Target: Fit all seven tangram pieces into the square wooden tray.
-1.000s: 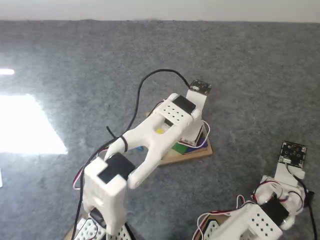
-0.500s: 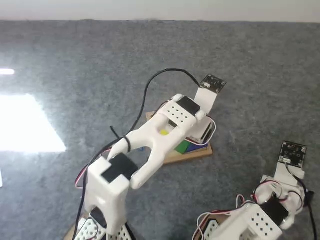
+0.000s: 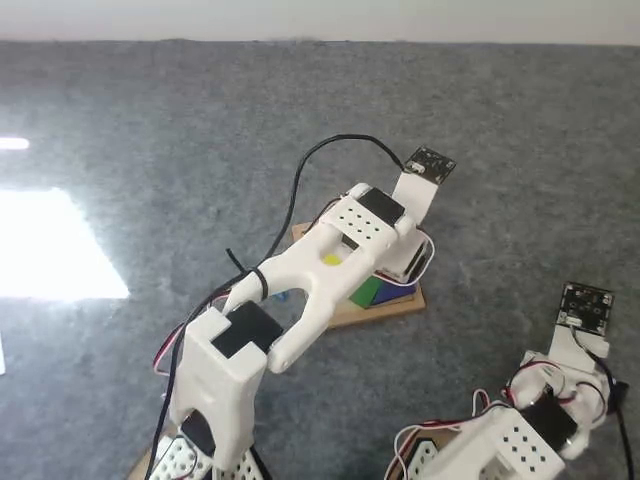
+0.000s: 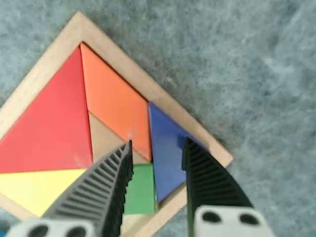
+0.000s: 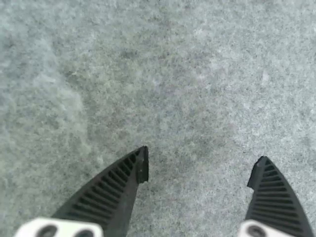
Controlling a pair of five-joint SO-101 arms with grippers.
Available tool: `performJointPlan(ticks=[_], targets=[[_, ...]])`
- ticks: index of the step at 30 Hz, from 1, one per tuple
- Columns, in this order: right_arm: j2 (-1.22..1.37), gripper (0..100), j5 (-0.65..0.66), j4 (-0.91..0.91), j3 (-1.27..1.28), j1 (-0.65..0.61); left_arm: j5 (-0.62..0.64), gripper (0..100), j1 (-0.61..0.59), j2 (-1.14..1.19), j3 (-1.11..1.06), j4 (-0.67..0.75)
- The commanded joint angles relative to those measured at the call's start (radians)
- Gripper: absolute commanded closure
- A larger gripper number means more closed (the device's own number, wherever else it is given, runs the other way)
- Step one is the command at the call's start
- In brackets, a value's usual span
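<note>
- Your left arm (image 3: 320, 270) has turned its wrist slightly sideways over the tray (image 4: 163, 103) in the last second; the right arm has not moved.
- Left gripper (image 4: 158, 143): jaws parted and empty, directly above the blue piece (image 4: 165, 148), whose short sides follow the rim.
- A wood-coloured triangle (image 4: 103, 140) lies beside one finger, between orange (image 4: 113, 103), red (image 4: 49, 123) and green (image 4: 140, 192); probably an unfilled slot.
- Right gripper (image 5: 203, 153): jaws spread and empty over the grey mat (image 5: 148, 74), well apart from the tray. Your left arm is nearer.
- Count: one tray, five coloured pieces seated, including yellow (image 4: 34, 190).
</note>
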State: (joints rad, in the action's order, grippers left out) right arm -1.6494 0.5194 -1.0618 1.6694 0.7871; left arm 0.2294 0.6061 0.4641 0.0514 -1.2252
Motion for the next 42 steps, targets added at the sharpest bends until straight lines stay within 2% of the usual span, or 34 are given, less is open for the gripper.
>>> performJointPlan(ticks=[1,12,21,27,31,34,38,42], targets=[[-0.015,66.9,0.005,0.016,0.009,-0.01,-0.008,85,0.003,-0.011,0.056,0.002],[-0.015,66.9,0.005,0.016,0.009,-0.01,-0.014,85,0.011,-0.006,0.094,0.012],[-0.015,66.9,0.005,0.016,0.009,-0.01,-0.014,85,0.02,0.106,0.094,-0.02],[-0.015,66.9,0.005,0.016,0.009,-0.012,-0.032,88,0.005,0.026,0.094,-0.048],[-0.015,66.9,0.005,0.015,0.02,-0.044,-0.066,88,-0.012,-0.107,0.113,-0.049],[-0.015,66.9,0.006,0.015,0.02,-0.047,-0.078,88,-0.114,-0.256,0.117,-0.061],[-0.015,66.9,0.009,0.015,0.02,-0.054,-0.117,88,-0.342,-0.453,0.116,-0.123],[-0.008,66.9,0.012,0.005,0.0,-0.114,-0.229,88,-0.56,-0.549,0.11,-0.315]])
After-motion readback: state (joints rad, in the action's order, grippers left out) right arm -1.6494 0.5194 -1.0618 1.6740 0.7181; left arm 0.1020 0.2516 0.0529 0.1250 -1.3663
